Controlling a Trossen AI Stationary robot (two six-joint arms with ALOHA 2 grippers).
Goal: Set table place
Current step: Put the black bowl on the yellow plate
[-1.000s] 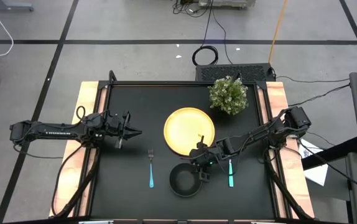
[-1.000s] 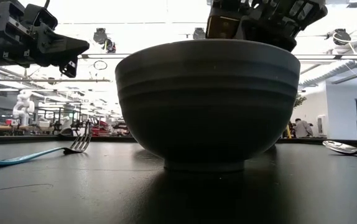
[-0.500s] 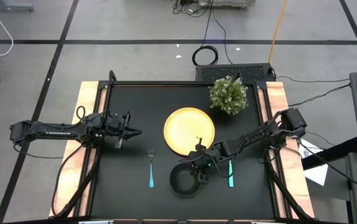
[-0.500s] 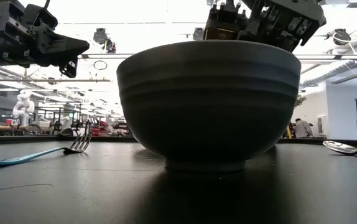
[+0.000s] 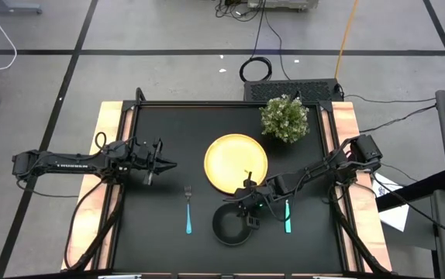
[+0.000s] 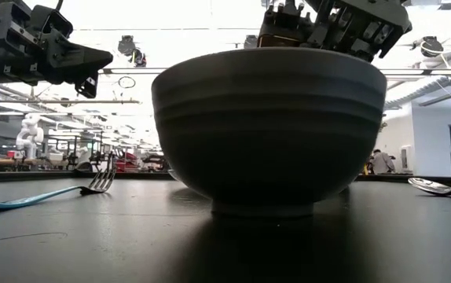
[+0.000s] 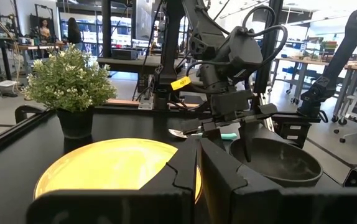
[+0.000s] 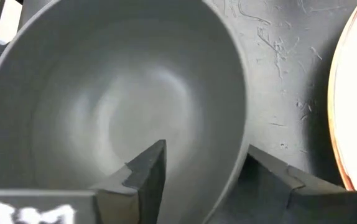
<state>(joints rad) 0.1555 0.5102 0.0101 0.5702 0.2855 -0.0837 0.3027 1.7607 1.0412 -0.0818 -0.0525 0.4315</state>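
Bowl (image 6: pixel 269 130) slid slightly right | right end effector (image 8: pixel 209 168) open, fingers straddling its rim, lower middle, by plate (image 5: pixel 236 163) | left end effector (image 7: pixel 197 180) closed, waiting | risk: bowl tips if grip slips

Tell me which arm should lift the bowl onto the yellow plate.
Right. The right gripper already straddles the bowl rim, one finger inside and one outside, beside the yellow plate. The left gripper hovers far off, fingers together, beyond the fork.
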